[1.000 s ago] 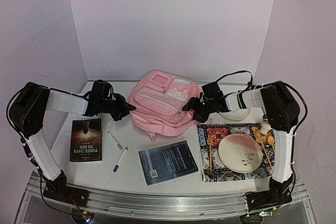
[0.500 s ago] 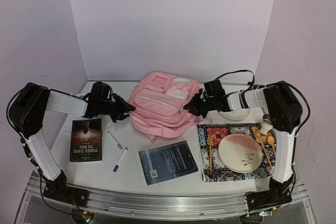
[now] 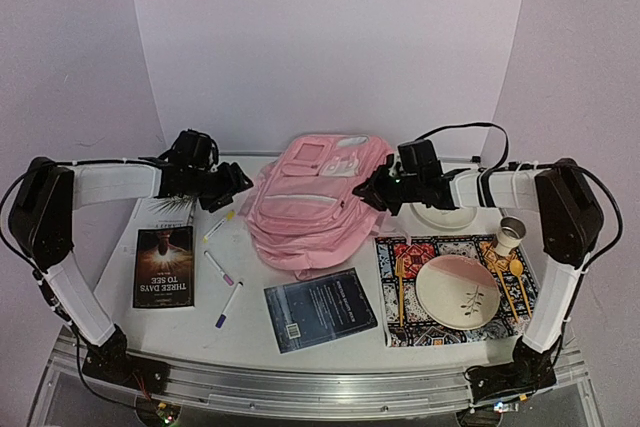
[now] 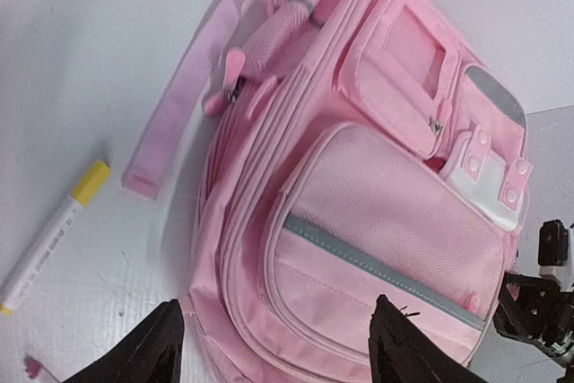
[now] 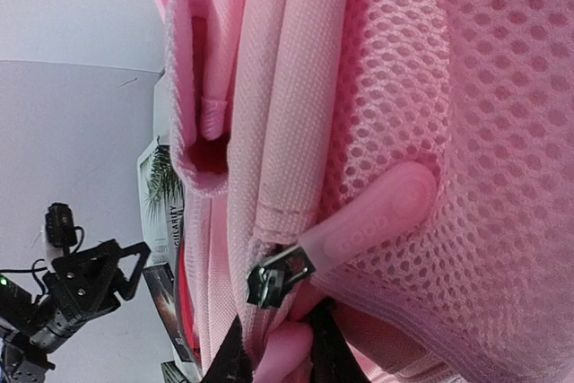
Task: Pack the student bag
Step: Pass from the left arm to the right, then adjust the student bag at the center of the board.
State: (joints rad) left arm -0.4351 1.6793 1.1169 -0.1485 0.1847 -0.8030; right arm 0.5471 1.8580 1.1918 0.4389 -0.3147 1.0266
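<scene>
Student bag (image 3: 305, 212) now flatter, front edge slightly further forward.

I read the soft pink cloth backpack (image 4: 386, 213) as matt weave; its side panel (image 5: 484, 114) is coarse mesh, its pink zip tab (image 5: 372, 217) smooth rubber, its slider (image 5: 273, 277) shiny metal.

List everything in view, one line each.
student bag: one, pink, back centre
books: three, two with dark covers, front left and front centre, one light, behind the left one
markers: three, white, between left book and bag
placemat: one, multicoloured, front right
plate: one, cream, on placemat
wooden utensils: at least two, brown, on placemat beside plate
cup: one, pale, placemat's far right corner
bowl: one, white, behind placemat
left pincer: one, black, open, left of bag
right pincer: one, black, shut on bag's right side
</scene>
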